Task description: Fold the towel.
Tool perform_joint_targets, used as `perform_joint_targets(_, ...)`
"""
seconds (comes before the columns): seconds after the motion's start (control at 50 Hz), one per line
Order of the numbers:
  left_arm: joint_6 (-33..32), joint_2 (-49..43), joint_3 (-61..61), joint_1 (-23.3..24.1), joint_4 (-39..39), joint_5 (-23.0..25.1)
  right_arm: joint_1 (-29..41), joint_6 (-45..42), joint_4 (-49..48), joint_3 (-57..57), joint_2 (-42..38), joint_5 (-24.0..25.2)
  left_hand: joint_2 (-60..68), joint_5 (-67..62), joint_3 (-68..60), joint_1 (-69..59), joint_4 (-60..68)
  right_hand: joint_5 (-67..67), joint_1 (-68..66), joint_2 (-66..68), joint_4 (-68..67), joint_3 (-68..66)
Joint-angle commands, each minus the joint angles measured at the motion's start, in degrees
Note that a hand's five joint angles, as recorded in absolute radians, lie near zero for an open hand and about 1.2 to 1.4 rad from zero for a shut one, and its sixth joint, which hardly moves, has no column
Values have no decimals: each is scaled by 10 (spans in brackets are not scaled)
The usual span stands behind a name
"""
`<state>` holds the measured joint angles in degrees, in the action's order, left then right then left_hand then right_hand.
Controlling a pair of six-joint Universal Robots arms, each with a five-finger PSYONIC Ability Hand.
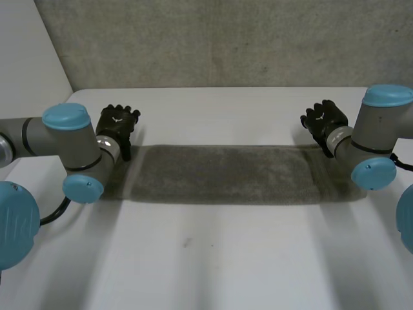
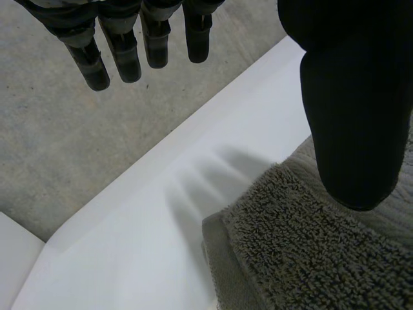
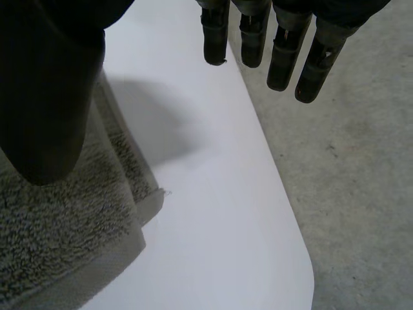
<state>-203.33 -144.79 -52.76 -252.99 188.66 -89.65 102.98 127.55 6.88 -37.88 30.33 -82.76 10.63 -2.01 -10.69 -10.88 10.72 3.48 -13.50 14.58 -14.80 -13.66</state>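
A grey-brown towel [image 1: 226, 173] lies on the white table [image 1: 213, 258] as a long folded strip between the two arms. My left hand [image 1: 117, 124] hovers over the table just beyond the strip's left far corner, fingers [image 2: 122, 45] straight and apart from the thumb [image 2: 355, 97], holding nothing. That corner of the towel [image 2: 297, 252] lies under the thumb. My right hand [image 1: 324, 120] hovers just beyond the right far corner, also open, its fingers [image 3: 277, 45] straight and empty. The towel's right corner [image 3: 71, 226] lies below its thumb [image 3: 51, 84].
The table's far edge [image 1: 219, 88] runs close behind both hands, with grey concrete floor [image 1: 226, 39] beyond it. In the right wrist view a rounded table corner [image 3: 303, 271] is near the hand. The wide near half of the table is bare white.
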Motion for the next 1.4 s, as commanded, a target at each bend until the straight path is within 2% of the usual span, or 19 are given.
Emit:
perform_joint_targets(0.02,16,50,-38,8,-7,-25,0,89,-4,-56,72,6,-6,20,7,9,-7,-35,35,-46,48,37)
perform_joint_targets(0.06,32,102,-94,8,-10,-26,-5,107,-18,-119,128,23,-6,20,7,9,-7,-35,35,-46,48,37)
perform_joint_targets(0.12,39,134,-127,7,-9,-25,-7,108,-39,-200,188,42,-6,20,7,9,-7,-35,35,-46,48,37)
perform_joint_targets(0.16,51,200,-199,5,1,-20,-7,109,-49,-242,217,45,-6,20,7,9,-7,-35,35,-46,48,37)
perform_joint_targets(0.18,51,201,-199,5,1,-20,-7,109,-49,-243,217,45,-6,20,7,9,-7,-35,35,-46,48,37)
perform_joint_targets(0.22,63,260,-263,0,21,-20,-8,116,-67,-320,271,49,-6,20,7,9,-7,-35,35,-46,48,37)
perform_joint_targets(0.28,68,313,-327,-3,44,-20,-23,116,-75,-388,311,52,-6,20,7,9,-7,-35,35,-46,48,37)
perform_joint_targets(0.4,69,364,-418,-14,86,-10,-52,117,-75,-471,344,67,-6,20,7,9,-7,-35,35,-46,48,37)
perform_joint_targets(0.54,70,404,-512,-22,105,43,-94,117,-86,-556,348,116,-6,20,7,9,-7,-35,35,-46,48,37)
perform_joint_targets(0.6,70,406,-527,-25,107,54,-109,112,-110,-570,338,135,-6,20,7,9,-7,28,-28,17,-15,-26)
perform_joint_targets(0.72,71,406,-530,-25,111,51,-112,108,-144,-569,309,137,-6,20,7,9,-7,77,-77,66,-64,-75)
perform_joint_targets(0.76,71,406,-531,-25,119,48,-113,107,-159,-563,296,136,-6,20,7,9,-7,157,-157,146,-144,-156)
perform_joint_targets(0.84,71,406,-532,-24,126,48,-113,106,-177,-556,284,135,-6,20,7,9,-7,201,-201,190,-188,-200)
perform_joint_targets(0.94,71,408,-532,-24,129,48,-116,105,-190,-545,259,135,-6,20,7,9,-7,328,-328,317,-315,-326)
perform_joint_targets(0.98,71,410,-532,-24,129,48,-118,94,-187,-534,246,133,-6,20,7,9,-7,663,-663,652,-650,-661)
perform_joint_targets(1.08,71,411,-533,-24,128,47,-134,77,-191,-529,247,119,-6,20,7,9,-7,665,-665,654,-652,-663)
perform_joint_targets(1.16,71,414,-537,-24,128,48,-188,26,-184,-516,252,85,-6,20,7,9,-7,665,-665,654,-652,-663)
perform_joint_targets(1.28,71,422,-544,-25,134,48,-276,-61,-160,-478,254,81,-6,20,7,9,-7,665,-665,654,-652,-663)
perform_joint_targets(1.4,71,423,-544,-32,135,48,-265,-60,-120,-435,262,81,-6,20,7,9,-7,665,-665,654,-652,-663)
